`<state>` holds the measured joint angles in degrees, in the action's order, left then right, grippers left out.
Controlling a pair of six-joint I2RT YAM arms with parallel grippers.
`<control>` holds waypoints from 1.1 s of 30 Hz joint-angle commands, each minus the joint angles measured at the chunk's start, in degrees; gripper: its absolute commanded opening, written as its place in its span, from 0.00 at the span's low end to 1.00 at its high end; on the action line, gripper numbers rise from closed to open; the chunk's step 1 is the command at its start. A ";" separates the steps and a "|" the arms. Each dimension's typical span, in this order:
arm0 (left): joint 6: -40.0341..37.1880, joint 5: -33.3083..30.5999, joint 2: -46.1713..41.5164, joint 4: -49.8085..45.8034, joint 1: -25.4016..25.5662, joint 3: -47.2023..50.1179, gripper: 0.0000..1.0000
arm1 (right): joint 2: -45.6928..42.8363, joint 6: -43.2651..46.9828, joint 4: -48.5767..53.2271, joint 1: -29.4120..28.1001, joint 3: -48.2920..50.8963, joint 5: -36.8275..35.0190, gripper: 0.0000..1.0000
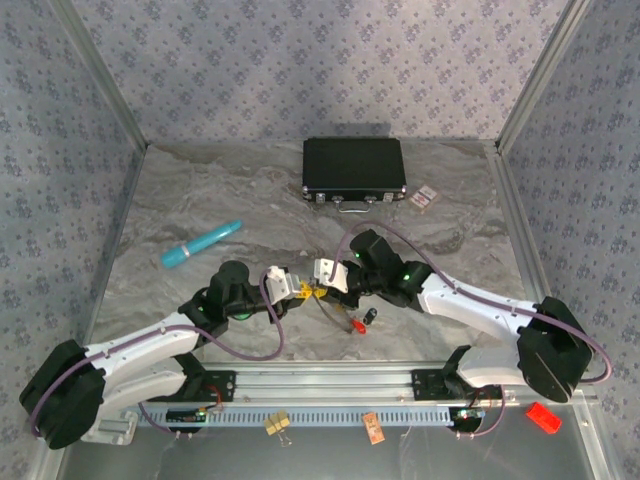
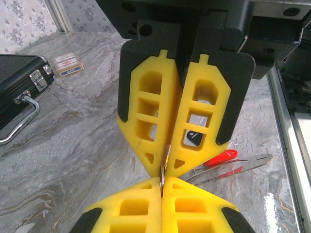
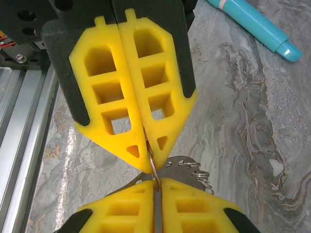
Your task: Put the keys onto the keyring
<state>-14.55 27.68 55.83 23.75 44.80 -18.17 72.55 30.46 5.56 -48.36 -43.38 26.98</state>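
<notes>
Left wrist view: left gripper [image 2: 162,190] and right gripper [image 3: 155,188] clamp the keyring [image 3: 152,167] tip-to-tip; red key [image 2: 221,158] beside the jaws lies unthreaded.

Tabletop [image 1: 470,232] lies open far left and right; black case [image 1: 353,168] blocks far centre, teal marker [image 1: 202,244] sits left-centre
</notes>
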 commanded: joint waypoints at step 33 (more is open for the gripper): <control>-1.95 0.77 2.82 2.15 0.57 -2.13 0.00 | 0.02 -2.13 -2.58 2.11 -0.33 5.40 0.02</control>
<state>-15.44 27.83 58.30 25.85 44.80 -18.41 73.08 30.02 5.58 -46.26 -43.31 30.20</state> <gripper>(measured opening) 0.049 0.052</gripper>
